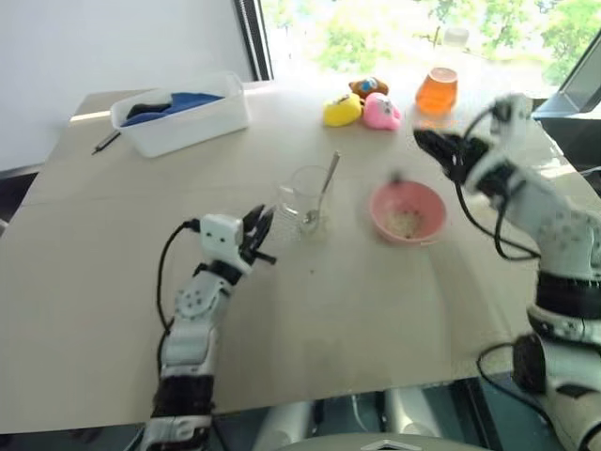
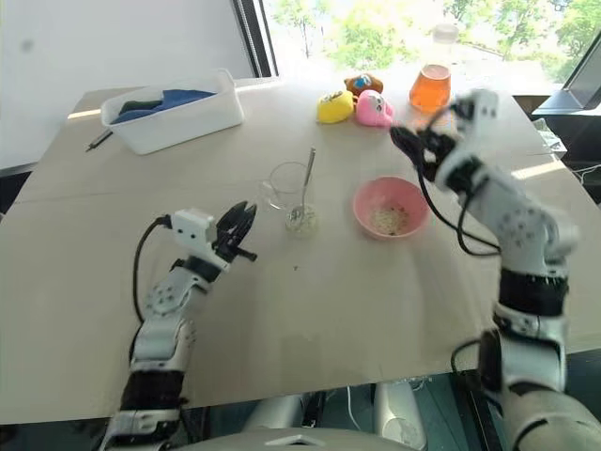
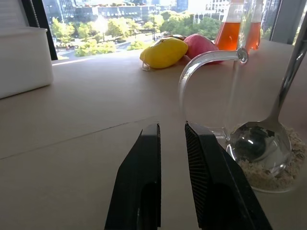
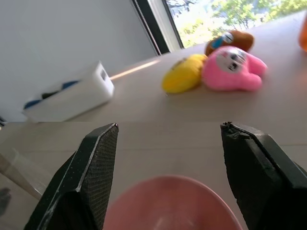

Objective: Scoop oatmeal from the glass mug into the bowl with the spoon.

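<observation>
Before a bright window, our pale bench [image 1: 376, 319] carries the glass mug [image 1: 306, 200] at its middle, the spoon [image 1: 321, 193] standing in it on a little oatmeal [image 3: 268, 173]. The pink bowl [image 1: 408, 212], just beside the mug, holds some flakes too. Our left tool [image 1: 262, 236] sits near the mug, fingers narrowly parted, empty. Our right tool [image 4: 168, 143] hangs wide and empty above the bowl.
</observation>
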Controlling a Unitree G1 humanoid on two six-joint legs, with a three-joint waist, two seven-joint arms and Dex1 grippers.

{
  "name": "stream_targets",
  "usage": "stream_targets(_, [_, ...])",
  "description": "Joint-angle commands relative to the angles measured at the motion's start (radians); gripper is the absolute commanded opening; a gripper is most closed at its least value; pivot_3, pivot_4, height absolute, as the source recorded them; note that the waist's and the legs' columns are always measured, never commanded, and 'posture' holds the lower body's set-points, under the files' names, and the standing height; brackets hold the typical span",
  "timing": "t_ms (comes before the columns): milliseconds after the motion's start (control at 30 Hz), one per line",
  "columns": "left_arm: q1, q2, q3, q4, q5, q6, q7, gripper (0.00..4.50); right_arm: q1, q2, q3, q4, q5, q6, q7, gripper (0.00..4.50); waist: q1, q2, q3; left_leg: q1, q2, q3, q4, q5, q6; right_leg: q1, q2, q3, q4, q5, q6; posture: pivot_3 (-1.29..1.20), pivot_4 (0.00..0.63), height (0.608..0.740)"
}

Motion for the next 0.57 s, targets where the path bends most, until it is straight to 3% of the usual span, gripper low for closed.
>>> stream_targets(33, [0.133,0.045,0.022,-0.216,-0.046,0.054,-0.021,0.85,0.146,-0.003,-0.054,-0.191,-0.018,-0.121,0.067,3.42,0.000,0.001,-0.001,0.001,0.000,0.000,0.000,0.000,0.000,0.000,0.000,0.000,0.000,0.000,0.000,0.00,0.150,0.740])
stream_targets(200, [0.353,0.103,0.041,-0.289,-0.037,0.048,-0.060,0.85,0.424,-0.048,0.002,-0.363,-0.073,-0.210,0.209,3.42,0.011,0.005,-0.003,0.004,0.002,0.002,-0.003,0.000,0.000,0.001,0.005,0.003,0.000,0.000,0.000,0.00,0.150,0.740])
stream_targets(333, [0.499,0.101,0.045,-0.288,-0.053,0.030,-0.083,0.85,0.691,-0.104,0.089,-0.389,-0.220,-0.430,0.412,3.42,0.033,0.004,-0.003,0.019,0.002,0.002,-0.007,-0.002,0.002,0.018,0.007,0.002,-0.006,0.000,0.000,0.00,0.150,0.740])
stream_targets(433, [0.551,0.095,0.042,-0.286,-0.046,0.033,-0.081,0.85,0.803,-0.100,0.095,-0.304,-0.284,-0.594,0.521,3.42,0.041,0.005,-0.001,0.026,0.003,0.001,-0.007,-0.005,0.007,0.027,0.007,0.000,-0.013,0.001,0.002,0.00,0.150,0.740])
stream_targets(567, [0.588,0.095,0.041,-0.293,-0.024,0.031,-0.070,0.85,0.841,-0.099,0.097,-0.229,-0.308,-0.662,0.578,3.42,0.050,0.003,-0.003,0.039,0.004,0.001,-0.007,-0.008,0.011,0.043,0.008,-0.001,-0.020,0.002,0.005,0.00,0.150,0.740])
